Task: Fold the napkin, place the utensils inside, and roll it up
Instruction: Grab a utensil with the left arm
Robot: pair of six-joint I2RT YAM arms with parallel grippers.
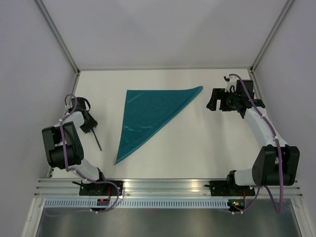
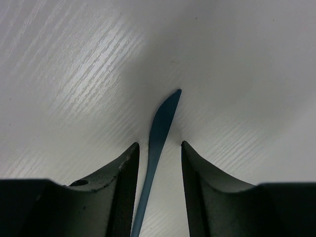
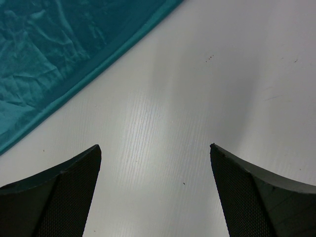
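While the napkin [image 1: 148, 116] lay folded into a triangle in the top view, the left gripper [image 1: 90, 127] sat left of it and the right gripper [image 1: 212, 100] right of it. The left wrist view showed the left jaws partly open around a dark knife [image 2: 160, 123], not clamping it. The right wrist view showed jaws spread wide and empty near the napkin's hem.

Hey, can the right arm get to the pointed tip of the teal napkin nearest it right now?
Probably yes. The right gripper is open over bare table, and the folded napkin points its tip toward it with nothing lying between them. The knife is far off on the left side.
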